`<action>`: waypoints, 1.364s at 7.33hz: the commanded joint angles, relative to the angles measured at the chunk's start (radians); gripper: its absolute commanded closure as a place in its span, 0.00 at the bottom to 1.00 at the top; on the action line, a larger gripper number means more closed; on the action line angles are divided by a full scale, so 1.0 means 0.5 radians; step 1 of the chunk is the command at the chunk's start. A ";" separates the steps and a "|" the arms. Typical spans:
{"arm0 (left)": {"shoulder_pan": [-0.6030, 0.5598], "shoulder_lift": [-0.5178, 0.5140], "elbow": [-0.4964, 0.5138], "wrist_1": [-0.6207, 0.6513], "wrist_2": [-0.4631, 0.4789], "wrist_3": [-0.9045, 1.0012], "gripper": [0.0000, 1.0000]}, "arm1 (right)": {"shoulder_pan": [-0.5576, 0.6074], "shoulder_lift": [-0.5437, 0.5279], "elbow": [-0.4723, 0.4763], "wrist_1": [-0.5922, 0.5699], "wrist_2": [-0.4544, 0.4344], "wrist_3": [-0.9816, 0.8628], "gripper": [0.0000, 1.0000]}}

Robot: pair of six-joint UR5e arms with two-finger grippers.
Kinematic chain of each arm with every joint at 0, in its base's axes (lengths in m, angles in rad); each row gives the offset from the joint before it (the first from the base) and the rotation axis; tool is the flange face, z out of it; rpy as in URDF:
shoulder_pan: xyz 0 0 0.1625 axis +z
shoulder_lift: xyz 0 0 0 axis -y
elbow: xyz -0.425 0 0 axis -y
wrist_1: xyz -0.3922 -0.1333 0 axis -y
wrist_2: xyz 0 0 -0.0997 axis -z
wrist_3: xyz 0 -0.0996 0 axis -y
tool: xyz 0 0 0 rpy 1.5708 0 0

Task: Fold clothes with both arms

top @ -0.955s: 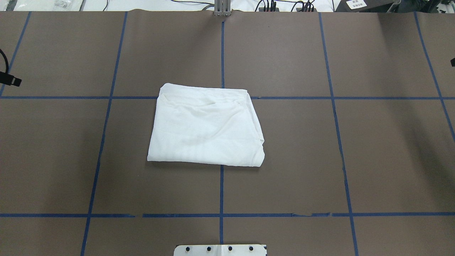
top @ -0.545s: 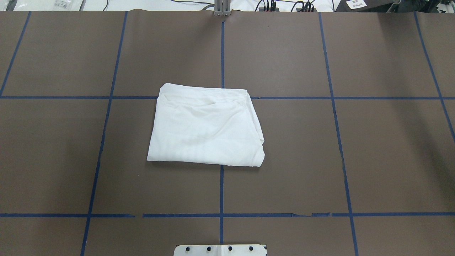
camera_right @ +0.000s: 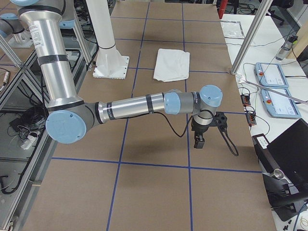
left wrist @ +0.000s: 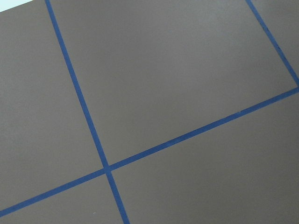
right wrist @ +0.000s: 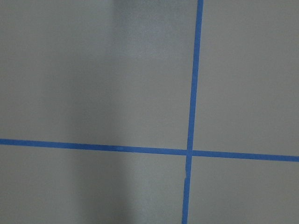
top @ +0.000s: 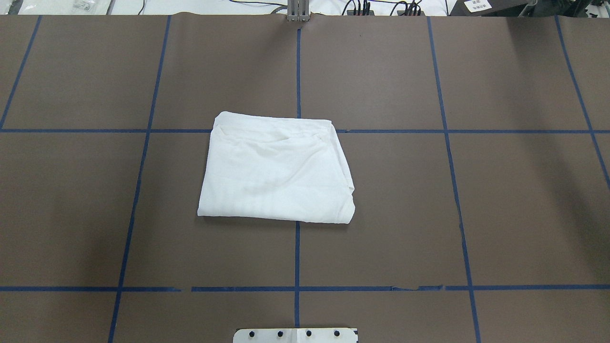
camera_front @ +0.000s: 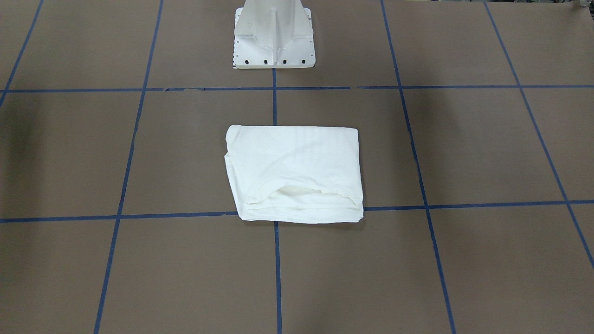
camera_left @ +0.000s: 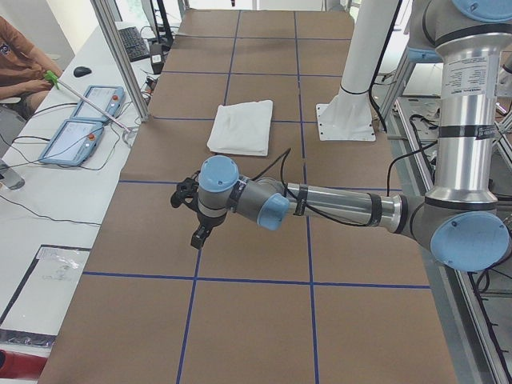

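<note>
The clothes (top: 276, 169) are one white garment folded into a rough rectangle at the middle of the brown table, also seen from the front (camera_front: 294, 171) and from both ends (camera_left: 240, 128) (camera_right: 172, 65). Nothing touches it. Neither gripper shows in the overhead or front view. My left gripper (camera_left: 192, 216) hangs over bare table well off toward the left end. My right gripper (camera_right: 204, 132) hangs over bare table toward the right end. I cannot tell whether either is open or shut. Both wrist views show only brown table and blue tape lines.
The white pedestal base (camera_front: 274, 51) stands at the robot's side of the table, behind the garment. Blue tape lines (top: 297, 71) grid the brown surface. Teach pendants (camera_left: 80, 132) (camera_right: 274, 84) lie on the side bench, where a person's arm (camera_left: 20, 64) shows.
The black gripper tips seen at the left and right edges of the overhead view one second ago have moved outward and out of that view. The garment has not moved.
</note>
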 commanded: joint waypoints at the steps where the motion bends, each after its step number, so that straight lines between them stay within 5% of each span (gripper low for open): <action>1: -0.004 -0.006 0.014 -0.008 -0.007 -0.001 0.00 | -0.032 -0.002 -0.033 0.011 0.006 0.030 0.00; 10: -0.001 0.000 -0.011 -0.027 -0.010 0.005 0.00 | -0.118 0.056 -0.002 0.024 -0.006 0.070 0.00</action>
